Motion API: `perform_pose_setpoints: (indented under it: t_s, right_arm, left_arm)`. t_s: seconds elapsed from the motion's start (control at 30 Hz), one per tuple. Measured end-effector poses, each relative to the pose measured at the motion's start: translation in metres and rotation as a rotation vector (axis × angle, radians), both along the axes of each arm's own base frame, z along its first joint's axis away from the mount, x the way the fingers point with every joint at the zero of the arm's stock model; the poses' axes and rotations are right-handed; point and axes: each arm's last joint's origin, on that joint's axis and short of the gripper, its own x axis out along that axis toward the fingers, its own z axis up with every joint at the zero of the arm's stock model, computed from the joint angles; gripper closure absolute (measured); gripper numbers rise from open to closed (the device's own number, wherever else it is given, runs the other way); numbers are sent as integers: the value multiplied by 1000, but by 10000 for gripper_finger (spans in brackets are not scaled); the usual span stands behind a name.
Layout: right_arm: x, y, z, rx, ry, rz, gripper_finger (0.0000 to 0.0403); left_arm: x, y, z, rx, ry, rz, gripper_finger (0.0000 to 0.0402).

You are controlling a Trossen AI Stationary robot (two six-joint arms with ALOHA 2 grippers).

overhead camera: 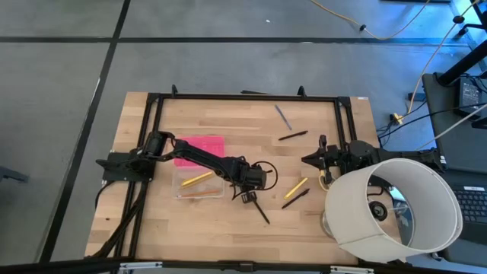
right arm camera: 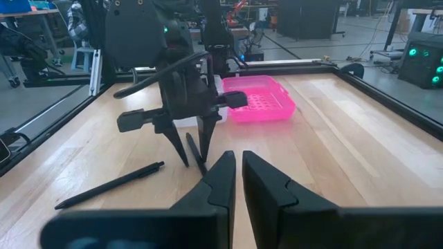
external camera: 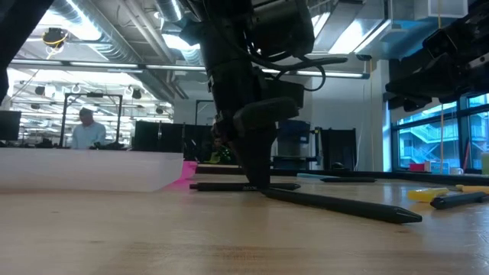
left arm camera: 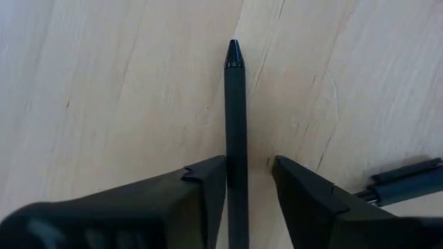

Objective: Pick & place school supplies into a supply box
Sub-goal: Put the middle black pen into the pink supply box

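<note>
A black pen lies flat on the wooden table, and my left gripper stands over its blunt end, open, with one finger on each side of the pen. The clear supply box sits just left of that gripper and holds a yellow pencil and an orange one. Its pink lid lies beyond the box. My right gripper waits shut at the table's right side, holding nothing. My left gripper comes at the black pen from above, pointing steeply down, fingers across it. One finger stands right against the pen's side; whether it touches, I cannot tell. The other finger stands clear of it.
Loose on the table are a yellow pen, a black pen, another black pen and a grey one. A large white lampshade stands at the near right corner. A black frame rims the table.
</note>
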Motion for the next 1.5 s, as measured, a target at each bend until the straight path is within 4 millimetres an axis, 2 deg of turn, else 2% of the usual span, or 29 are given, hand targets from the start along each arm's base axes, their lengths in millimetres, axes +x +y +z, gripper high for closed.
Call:
perform_pose_setpoints:
  t_s: [0.23,0.5,0.67,0.9,1.0,1.13,1.33,1.4,1.5]
  right_arm:
    - [0,0,0,0,0,0,369]
    - [0,0,0,1,0,0,369]
    - [0,0,0,4,0,0,369]
    - [0,0,0,4,0,0,369]
    - [0,0,0,4,0,0,369]
    - [0,0,0,3,0,0,369]
    - [0,-1,0,-3,-4,-26,369]
    - [0,-1,0,-4,-4,-25,369]
    - [0,-1,0,-3,-4,-25,369]
  left_arm:
    - [0,3,0,-12,6,-4,290]
    - [-1,9,0,-9,39,-67,354]
    - [-1,10,0,9,43,-102,380]
    - [-2,10,6,-21,36,-125,383]
    - [-9,10,17,-43,47,-128,383]
    - [-16,12,59,-36,-55,-122,382]
    - [-40,14,101,-33,-61,-81,382]
    - [-50,10,106,-31,-15,-72,382]
    - [-64,1,102,-24,8,-57,382]
